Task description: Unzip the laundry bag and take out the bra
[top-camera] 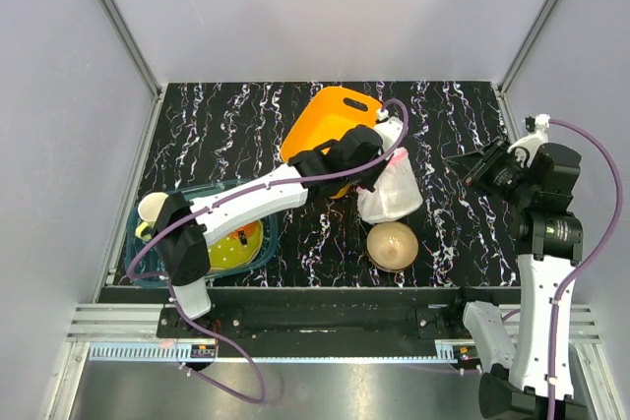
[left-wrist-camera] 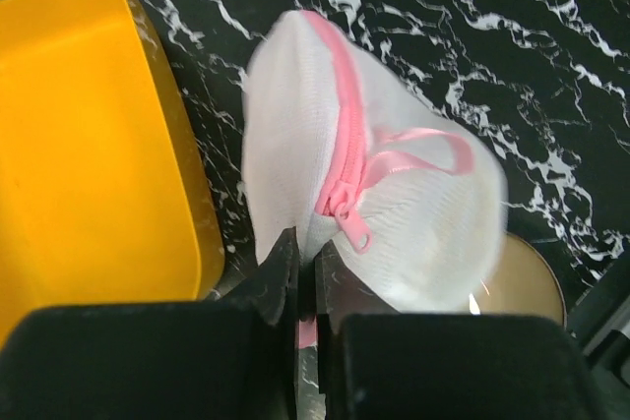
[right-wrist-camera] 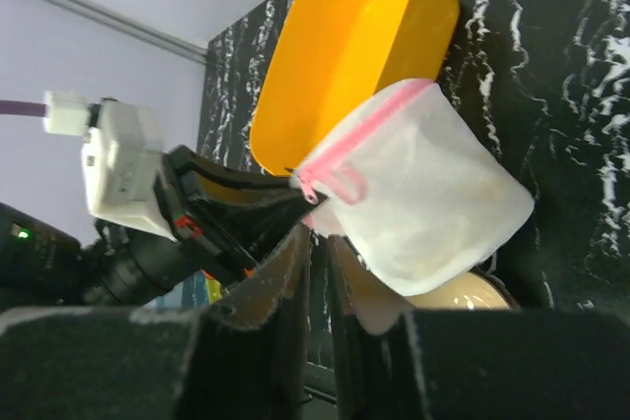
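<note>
Here the left gripper [left-wrist-camera: 305,272] pinches the laundry bag [top-camera: 391,192] aloft, zipper [left-wrist-camera: 346,145] running away from its jaws; the right gripper [top-camera: 472,166], nearly closed and empty, waits well apart.

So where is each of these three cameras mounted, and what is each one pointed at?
Top camera: above and behind the arms, looking down at the table; both arms show.
Left wrist camera: on the left arm, facing the laundry bag; its shut left hand pinches the bag's edge.
Right wrist camera: on the right arm, looking across at the left arm; right hand below.
All three share the bag and orange basket.
</note>
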Controlling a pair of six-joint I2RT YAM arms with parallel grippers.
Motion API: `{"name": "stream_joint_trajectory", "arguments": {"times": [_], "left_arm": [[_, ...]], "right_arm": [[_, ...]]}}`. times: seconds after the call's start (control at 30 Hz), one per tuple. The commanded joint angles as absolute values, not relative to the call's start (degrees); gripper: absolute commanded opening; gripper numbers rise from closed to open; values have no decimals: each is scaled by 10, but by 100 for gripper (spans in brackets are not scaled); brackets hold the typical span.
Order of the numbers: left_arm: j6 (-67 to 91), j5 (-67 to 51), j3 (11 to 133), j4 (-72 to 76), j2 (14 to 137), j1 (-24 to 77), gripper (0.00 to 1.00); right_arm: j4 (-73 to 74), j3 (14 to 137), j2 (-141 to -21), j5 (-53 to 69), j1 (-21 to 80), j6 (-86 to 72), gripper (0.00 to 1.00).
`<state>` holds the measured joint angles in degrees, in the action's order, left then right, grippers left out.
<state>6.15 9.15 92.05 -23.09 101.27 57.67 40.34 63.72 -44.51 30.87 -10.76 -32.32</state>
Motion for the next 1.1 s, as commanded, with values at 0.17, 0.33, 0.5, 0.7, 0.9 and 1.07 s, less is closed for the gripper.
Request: {"name": "stream_joint_trajectory", "arguments": {"times": [0.17,0.33,0.5,0.7,0.9,1.07], "left_arm": [[128,36,943,-247,1013,577,0],[139,7,947,-256,1010,563,0],[148,3,944,-268,1002,555,0],[150,-22,943,-267,997,551,0],[152,-24,939,-262,992,550,0],[154,-28,931,-258,989,550,0]], "right_arm": [[257,584,-485,453,-82,-410,21],[234,562,-527,390,31,-404,25],[233,559,-586,380,70,-388,34],[212,554,-614,372,73,-382,35],[191,554,-635,369,84,-387,35],[181,542,-649,368,90,-384,40]]}}
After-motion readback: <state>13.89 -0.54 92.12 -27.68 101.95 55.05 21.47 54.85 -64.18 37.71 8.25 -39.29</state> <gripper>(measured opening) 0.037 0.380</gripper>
